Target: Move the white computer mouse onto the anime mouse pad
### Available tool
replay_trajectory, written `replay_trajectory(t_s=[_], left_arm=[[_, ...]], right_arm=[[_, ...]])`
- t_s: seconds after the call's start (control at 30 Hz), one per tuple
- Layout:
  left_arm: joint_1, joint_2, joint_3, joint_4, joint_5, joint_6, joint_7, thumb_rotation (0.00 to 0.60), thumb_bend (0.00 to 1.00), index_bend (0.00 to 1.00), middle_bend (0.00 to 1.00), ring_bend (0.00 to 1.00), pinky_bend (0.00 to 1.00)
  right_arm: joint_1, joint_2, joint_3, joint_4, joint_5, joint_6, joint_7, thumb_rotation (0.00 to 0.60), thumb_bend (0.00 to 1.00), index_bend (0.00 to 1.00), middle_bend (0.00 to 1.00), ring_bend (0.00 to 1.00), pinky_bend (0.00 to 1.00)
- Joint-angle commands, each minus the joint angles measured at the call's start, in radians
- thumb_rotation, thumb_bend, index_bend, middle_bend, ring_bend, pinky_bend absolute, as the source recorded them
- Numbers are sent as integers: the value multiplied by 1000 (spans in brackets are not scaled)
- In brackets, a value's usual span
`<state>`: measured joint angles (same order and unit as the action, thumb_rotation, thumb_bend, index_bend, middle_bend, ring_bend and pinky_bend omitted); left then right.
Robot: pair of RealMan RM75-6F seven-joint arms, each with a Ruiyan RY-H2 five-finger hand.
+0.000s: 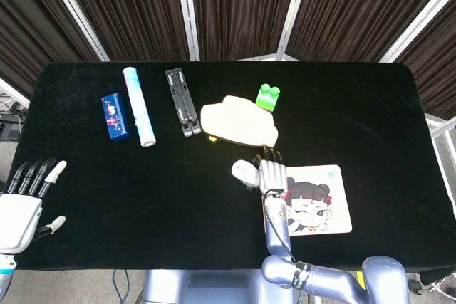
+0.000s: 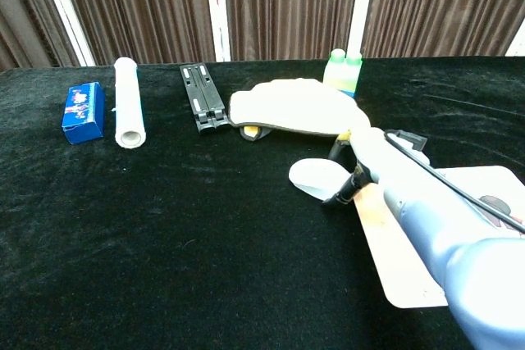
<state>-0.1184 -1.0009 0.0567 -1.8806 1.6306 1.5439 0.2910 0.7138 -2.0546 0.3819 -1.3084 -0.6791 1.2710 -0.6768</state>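
right hand [image 1: 269,176] lying against white computer mouse [image 1: 244,171], grip hidden by the arm, cannot tell | mouse sitting just left of anime mouse pad [image 1: 324,204] | left hand [image 1: 25,201] hanging spread, partly cropped

A black tabletop [image 1: 356,105] carries a blue box [image 1: 114,117], a white tube [image 1: 138,106] and a black folding stand [image 1: 182,102] along its far left. A cream cloth [image 1: 239,122] lies mid-table beside a green block [image 1: 268,96]. The right hand [image 1: 270,174] rests against the white computer mouse [image 1: 244,172], just left of the anime mouse pad [image 1: 317,200]. The left hand [image 1: 21,204] hovers, fingers spread, at the near left edge.
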Motion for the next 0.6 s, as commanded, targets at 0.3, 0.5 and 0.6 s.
replay_trajectory(t_s=[0.3,0.5,0.6], left_arm=[[4,7,-6,-6,4,-18,-4,600,126,0,0,0,0],[4,8,-10,-7,2,-31,-3,600,127,0,0,0,0],[5,8,-11,-9,2,-36,3,600,127,0,0,0,0]], right_arm=[[-9,7,5,-24,-6,9,-10,600,180,497,134,0,0],[-24,26,6,-59,-37,34,7,600,184,528,157,0,0],[-40,51,2,-96,-53,55,8,600,184,528,157,0,0]])
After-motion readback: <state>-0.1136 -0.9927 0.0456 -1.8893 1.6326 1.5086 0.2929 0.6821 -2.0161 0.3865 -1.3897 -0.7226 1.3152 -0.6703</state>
